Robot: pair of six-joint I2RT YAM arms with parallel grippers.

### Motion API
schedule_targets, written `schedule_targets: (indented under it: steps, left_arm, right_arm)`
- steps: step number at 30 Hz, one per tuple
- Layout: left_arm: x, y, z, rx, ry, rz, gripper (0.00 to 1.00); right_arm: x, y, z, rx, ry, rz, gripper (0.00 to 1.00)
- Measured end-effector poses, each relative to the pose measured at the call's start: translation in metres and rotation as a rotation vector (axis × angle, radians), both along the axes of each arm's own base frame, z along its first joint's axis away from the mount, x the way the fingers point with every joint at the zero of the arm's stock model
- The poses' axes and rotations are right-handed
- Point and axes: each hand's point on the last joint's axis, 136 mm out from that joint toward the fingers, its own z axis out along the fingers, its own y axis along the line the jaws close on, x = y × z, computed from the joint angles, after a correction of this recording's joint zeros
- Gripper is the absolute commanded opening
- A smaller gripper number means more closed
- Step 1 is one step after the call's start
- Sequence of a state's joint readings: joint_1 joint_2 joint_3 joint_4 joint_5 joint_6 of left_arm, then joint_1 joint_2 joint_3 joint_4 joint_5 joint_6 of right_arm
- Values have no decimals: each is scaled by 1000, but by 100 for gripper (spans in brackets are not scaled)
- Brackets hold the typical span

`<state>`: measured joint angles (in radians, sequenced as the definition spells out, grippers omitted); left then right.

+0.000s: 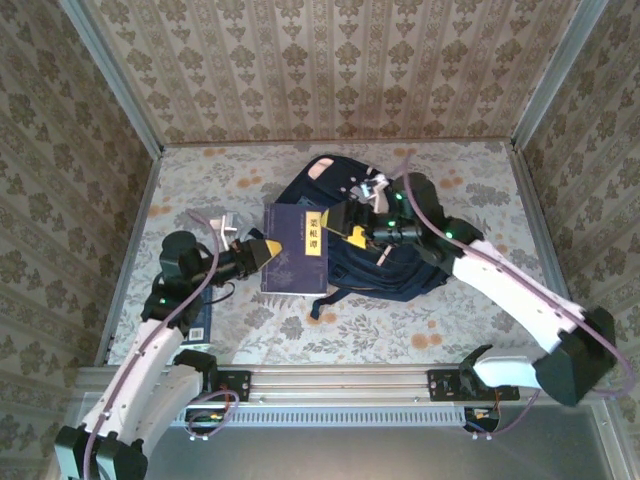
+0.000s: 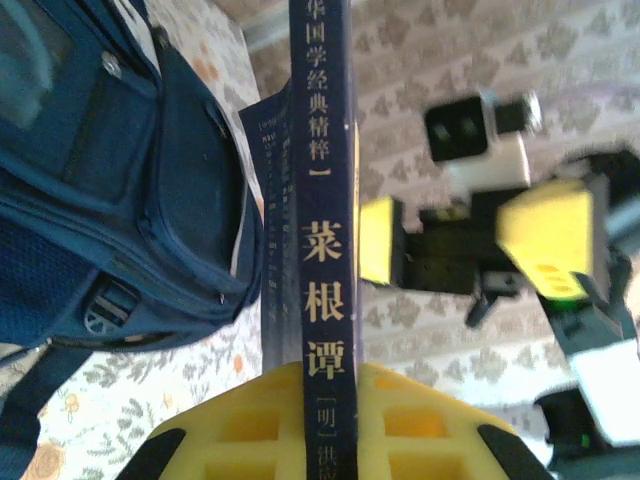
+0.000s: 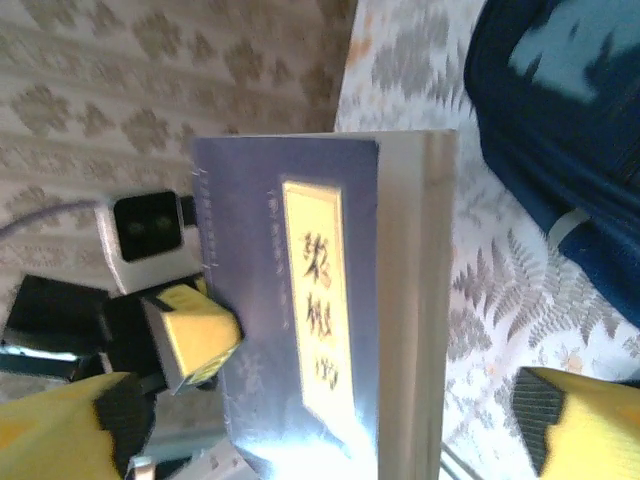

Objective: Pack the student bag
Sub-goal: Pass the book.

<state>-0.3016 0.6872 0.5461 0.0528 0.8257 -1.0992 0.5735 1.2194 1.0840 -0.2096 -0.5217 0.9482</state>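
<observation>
Zero books are visibly inside your student bag [image 1: 395, 275], which lies toward the far edge of the table [image 1: 480, 310], right of the middle. I cannot tell whether its mouth is open. Just beside its left flank hovers the dark blue book [image 1: 290, 255], its spine clenched in your left gripper [image 1: 268, 250]. Your right gripper [image 1: 348, 226] hovers over the bag with jaws spread wide, straddling the book's other end without pinching it. I'd judge the packing barely begun: this book has yet to go in.
</observation>
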Motion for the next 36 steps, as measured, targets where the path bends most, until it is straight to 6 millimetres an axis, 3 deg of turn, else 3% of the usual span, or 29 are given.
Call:
schedule_targets:
  steps: [2,5,11,13,18,23,30,33,36]
  left_arm:
    - [7,9,2,-29,7,99,0]
    - [24,23,1,-98,47,254,0]
    - [48,33,-5,-172,127,510,0]
    - [50,29,-3,-178,132,548,0]
    - [63,15,12,-211,125,601,0]
    - [68,10,7,-217,137,646,0]
    - [68,12,13,-251,130,682,0]
    - [68,12,17,-274,132,689,0]
    - [66,10,17,-284,139,687,0]
  right_arm:
    - [-6,-17,10,15,-38,-80,100]
    - [-12,-28,6,51,-34,-165,98]
    - [-28,0,-46,95,98,-208,100]
    - [-31,14,-51,116,114,-208,99]
    - [-25,46,-37,220,84,-214,100]
    - [1,63,-17,318,38,-265,97]
    - [23,66,3,396,-24,-343,77]
    - [30,68,10,413,-42,-358,62]
    - [36,73,11,416,-49,-370,58]
